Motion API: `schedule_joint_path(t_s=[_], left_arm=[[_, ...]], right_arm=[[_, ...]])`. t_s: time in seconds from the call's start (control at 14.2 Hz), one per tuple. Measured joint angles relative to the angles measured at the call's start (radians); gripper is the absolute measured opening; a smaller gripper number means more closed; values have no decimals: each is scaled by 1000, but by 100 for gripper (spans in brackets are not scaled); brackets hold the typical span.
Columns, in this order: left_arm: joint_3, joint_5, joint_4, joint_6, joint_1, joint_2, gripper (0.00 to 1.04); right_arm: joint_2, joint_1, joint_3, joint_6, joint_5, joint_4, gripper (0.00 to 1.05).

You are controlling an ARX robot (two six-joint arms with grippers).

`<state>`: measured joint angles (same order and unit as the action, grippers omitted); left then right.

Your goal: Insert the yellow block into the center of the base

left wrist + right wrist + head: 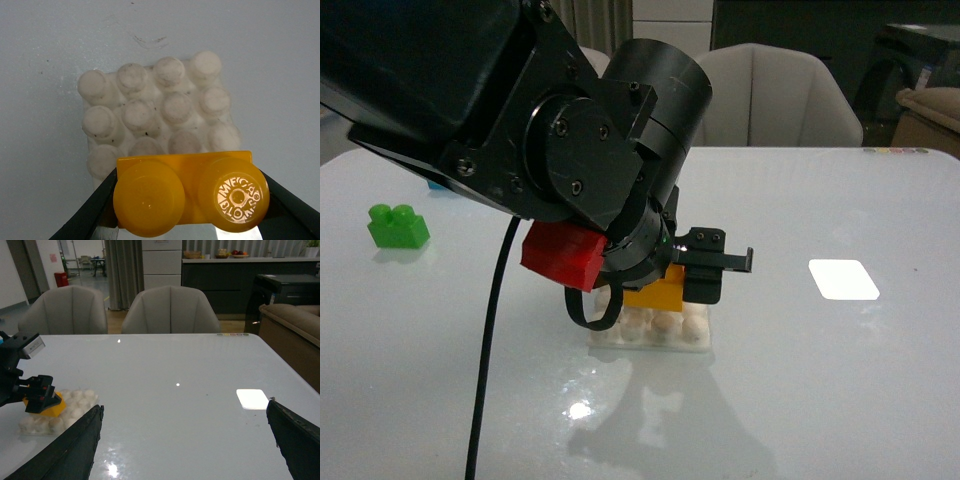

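Left wrist view — left end effector [189, 212] clamped on yellow block [150, 197], lower frame, over base [150, 110] edge; placing step, apparently — next likely: shift to centre studs, press down.

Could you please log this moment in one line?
left hand shut on yellow block | over base edge | right hand open

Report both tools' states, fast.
Left tool: closed on the small orange-yellow plastic two-stud brick.
Right tool: open, holding nothing.
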<state>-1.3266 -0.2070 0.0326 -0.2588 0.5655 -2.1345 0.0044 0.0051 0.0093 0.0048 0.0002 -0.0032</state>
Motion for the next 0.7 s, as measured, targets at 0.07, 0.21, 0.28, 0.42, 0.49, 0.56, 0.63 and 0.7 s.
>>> schedule_joint_path(t_s=[0.07, 0.21, 0.28, 0.42, 0.49, 0.56, 0.63, 0.7], left_arm=[[-29, -5, 15, -5, -5, -24, 65], [-108, -21, 49, -23, -13, -93, 65], [-120, -32, 51, -29, -21, -116, 65], [-120, -29, 48, -30, -21, -116, 65], [-120, -29, 48, -30, -21, -117, 65], [-120, -29, 49, -30, -21, -117, 65], [-120, -29, 48, -30, -21, -117, 65], [-120, -29, 48, -30, -21, -117, 65]], right_arm=[[0, 0, 0, 0, 0, 0, 98], [0, 0, 0, 0, 0, 0, 98], [0, 0, 0, 0, 0, 0, 98], [0, 0, 0, 0, 0, 0, 98], [0, 0, 0, 0, 0, 0, 98], [0, 0, 0, 0, 0, 0, 98], [0, 0, 0, 0, 0, 0, 98], [0, 0, 0, 0, 0, 0, 98]])
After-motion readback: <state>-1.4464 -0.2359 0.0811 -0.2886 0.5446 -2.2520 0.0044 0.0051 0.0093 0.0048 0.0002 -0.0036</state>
